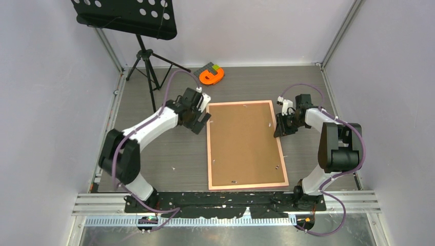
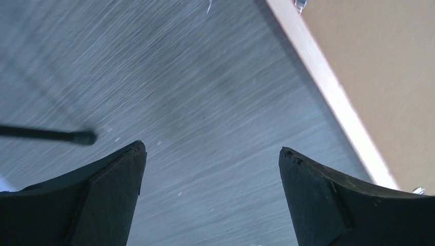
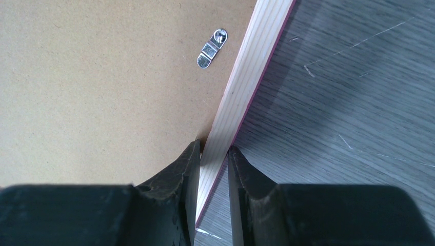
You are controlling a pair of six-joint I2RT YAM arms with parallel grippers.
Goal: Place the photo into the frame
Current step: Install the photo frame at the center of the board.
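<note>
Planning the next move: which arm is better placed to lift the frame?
Right, probably: the right gripper pinches the right rail of the frame, while the left gripper hangs open over the table beside it.

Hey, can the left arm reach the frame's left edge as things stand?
Probably yes. The left gripper is open right beside the left rail of the frame, with only table surface between them and nothing blocking.

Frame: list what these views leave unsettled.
- Photo: unseen in every view; the backing board covers the frame's whole opening.
- Clips: too small in the top view to tell which way they are turned.
- Left wrist view: the picture edge cuts off most of the frame.
</note>
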